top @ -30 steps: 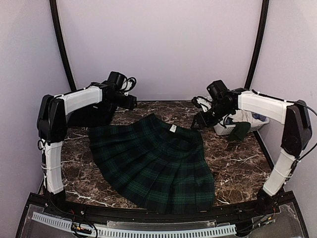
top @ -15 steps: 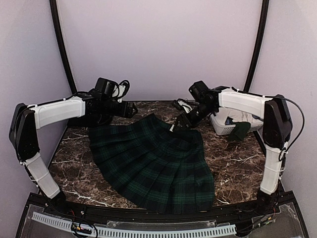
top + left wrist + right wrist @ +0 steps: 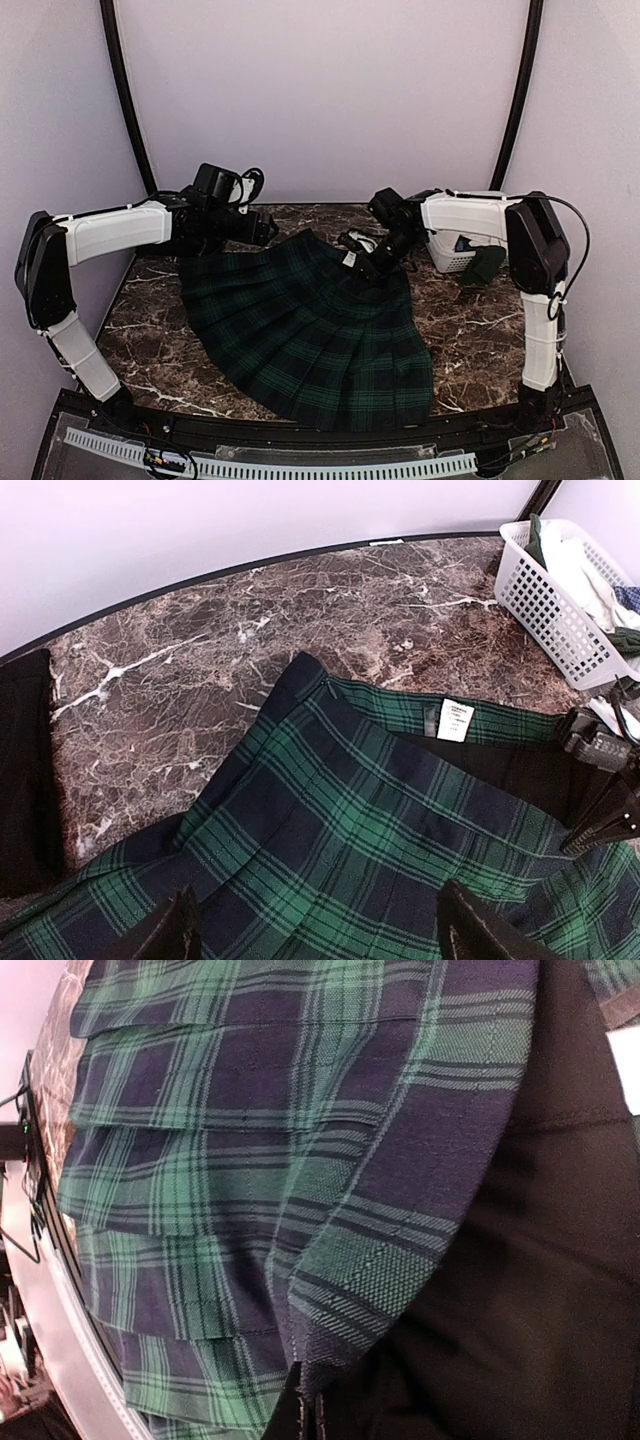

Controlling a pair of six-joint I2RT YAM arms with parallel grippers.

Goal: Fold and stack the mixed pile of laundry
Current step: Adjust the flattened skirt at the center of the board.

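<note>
Tartan pleated skirt [image 3: 310, 320], dark green and navy, lies spread flat across the middle of the brown marble table [image 3: 480, 330], its wide hem toward 6 o'clock and its waistband toward 12 o'clock. The waist gapes at the 1 o'clock corner, showing black lining and a small white label [image 3: 456, 720].

The right gripper [image 3: 365, 262] sits low on that corner. In the right wrist view its jaws are closed at the bottom of the frame [image 3: 310, 1415], and the folded tartan edge runs straight into them, so it appears to be pinching the tartan pleated skirt at the waistband, though the contact itself is dark.

The left gripper [image 3: 262, 228] hangs above the waistband's 11 o'clock end with its fingers spread wide and nothing between them; the left wrist view shows both fingertips [image 3: 180, 930] over the plaid.

A plain black cloth piece [image 3: 25, 770] lies at 10 o'clock, just beside the skirt. At 2 o'clock stands a white slatted basket [image 3: 450, 262] holding white and dark green garments.
</note>
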